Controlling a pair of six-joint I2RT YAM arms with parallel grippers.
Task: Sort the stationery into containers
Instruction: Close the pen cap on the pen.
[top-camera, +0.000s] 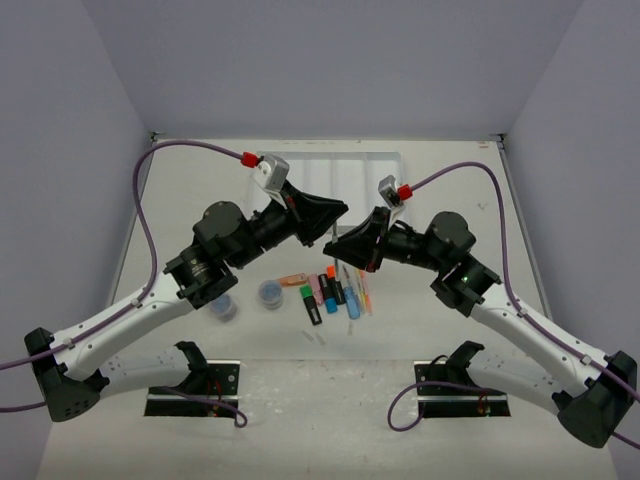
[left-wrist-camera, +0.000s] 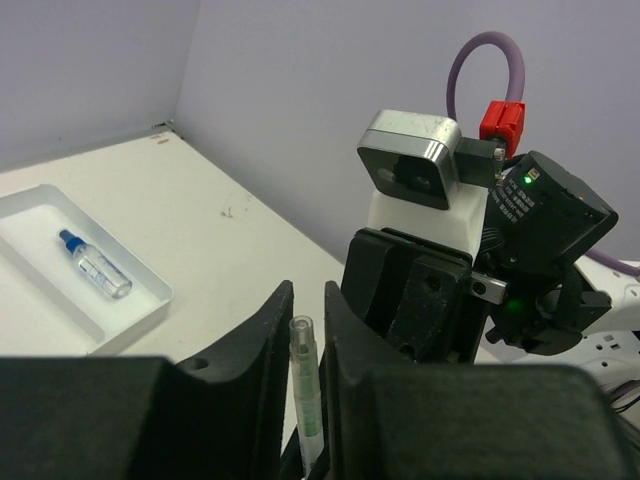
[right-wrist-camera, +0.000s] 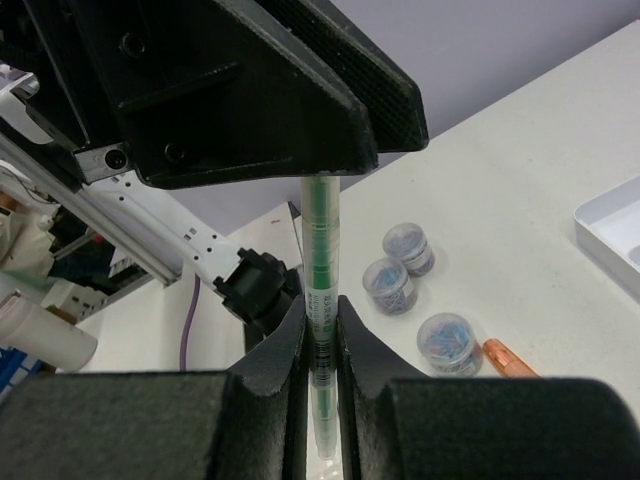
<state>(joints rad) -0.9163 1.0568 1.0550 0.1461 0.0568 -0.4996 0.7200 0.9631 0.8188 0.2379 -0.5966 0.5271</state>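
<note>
Highlighters (top-camera: 325, 293) and thin pens (top-camera: 362, 290), loose in a cluster on the worktop (top-camera: 320, 420) between the arms; three clear tubs (right-wrist-camera: 390, 283) near them on the left. Green pen (right-wrist-camera: 322, 250), held in the air above the cluster: right fingers (right-wrist-camera: 282, 348) clenched around its middle, left fingers (left-wrist-camera: 262, 332) grasping its upper end. White tray (left-wrist-camera: 130, 318) with long narrow compartments at the far edge of the worktop, blue-capped bottle (left-wrist-camera: 95, 265) lying flat in one compartment.

White table (top-camera: 330, 400): shallow white tray (top-camera: 350, 170) at the far edge. Mid-table, a loose cluster of highlighters and pens (top-camera: 330, 292). Round clear tubs (top-camera: 270, 293) just left of it, orange highlighter (top-camera: 292, 279) between.
</note>
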